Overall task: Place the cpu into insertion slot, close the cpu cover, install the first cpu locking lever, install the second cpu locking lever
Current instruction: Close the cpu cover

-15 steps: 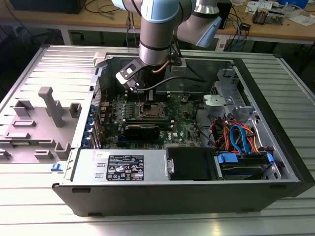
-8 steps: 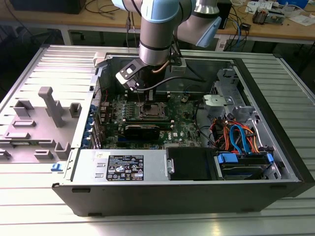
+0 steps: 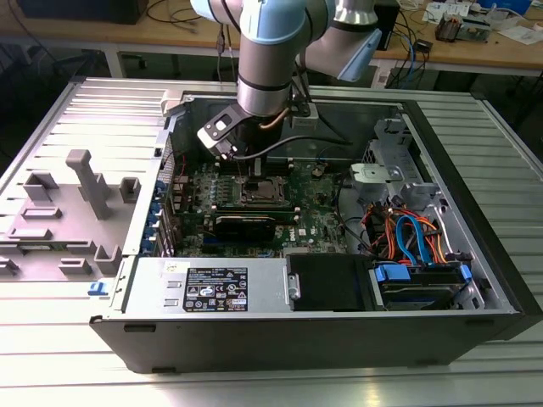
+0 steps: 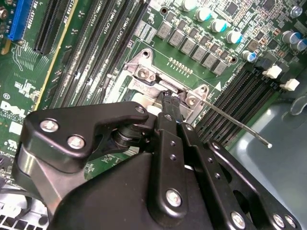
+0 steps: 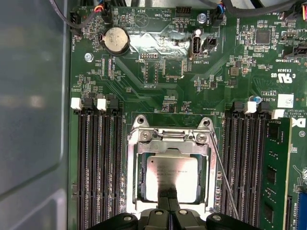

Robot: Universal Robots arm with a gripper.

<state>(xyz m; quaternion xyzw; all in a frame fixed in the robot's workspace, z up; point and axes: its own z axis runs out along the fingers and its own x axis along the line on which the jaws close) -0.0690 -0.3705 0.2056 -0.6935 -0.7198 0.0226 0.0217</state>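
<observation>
The cpu (image 5: 175,167) lies flat in the insertion slot (image 3: 259,192), its silver top showing through the window of the cpu cover (image 5: 133,177). The cover's silver frame lies down around the chip. My gripper (image 5: 168,195) is shut, its two black fingers pressed together, with the tips over the chip's edge nearest the wrist. In the second wrist view my gripper (image 4: 171,101) has its tips right at the socket's metal frame (image 4: 144,72). A thin wire locking lever (image 5: 224,179) slants free beside the socket, and the lever (image 4: 235,123) sticks out over the memory slots.
Black memory slots (image 5: 98,167) flank the socket, with a green memory stick (image 5: 278,177) on one side. A coin battery (image 5: 117,40) sits further along the board. The case wall (image 5: 33,120) is close by. Cables and a drive cage (image 3: 407,237) fill the exterior view's right.
</observation>
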